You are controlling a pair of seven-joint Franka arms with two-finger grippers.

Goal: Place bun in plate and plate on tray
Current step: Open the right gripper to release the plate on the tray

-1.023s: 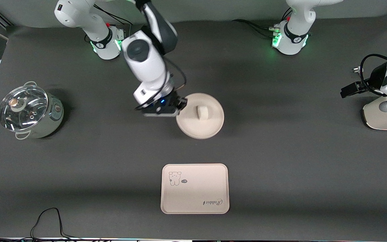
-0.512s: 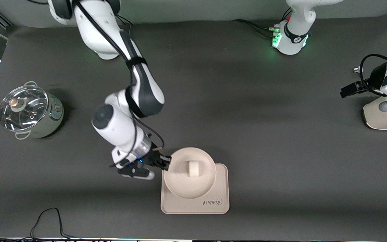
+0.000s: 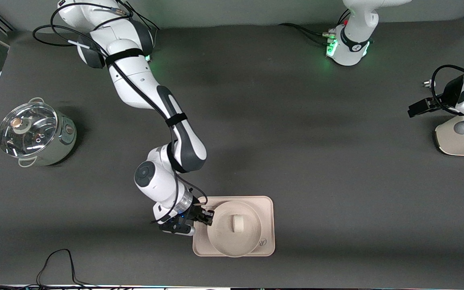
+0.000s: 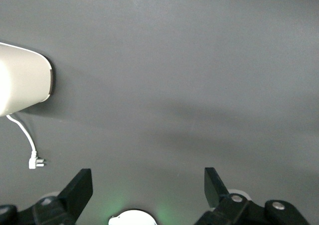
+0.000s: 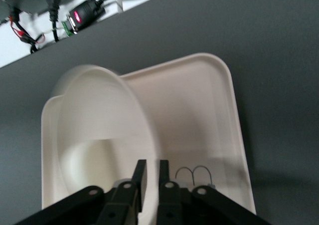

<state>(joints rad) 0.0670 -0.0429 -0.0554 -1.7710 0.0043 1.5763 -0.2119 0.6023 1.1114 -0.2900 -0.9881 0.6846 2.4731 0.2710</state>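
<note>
The cream rectangular tray [image 3: 266, 206] lies near the front edge of the table. The round cream plate [image 3: 224, 241] sits over it and covers most of it, reaching the tray's nearer edge. The small white bun [image 3: 238, 223] lies in the plate's middle. My right gripper [image 3: 209, 217] is shut on the plate's rim at the side toward the right arm's end. In the right wrist view my right gripper [image 5: 151, 166] pinches the rim; the plate [image 5: 99, 120] looks tilted over the tray [image 5: 199, 110]. My left gripper [image 4: 147, 185] is open and empty above bare table; it is in the front view.
A cream-white pot with a glass lid [image 3: 34, 133] stands at the right arm's end. A white appliance [image 3: 461, 137] with a white cable stands at the left arm's end, and shows in the left wrist view [image 4: 22, 80]. A black cable [image 3: 56, 262] lies near the front edge.
My right arm carried the plate, with the bun in it, from the table's middle toward the front camera and over the tray. The left arm has not moved.
</note>
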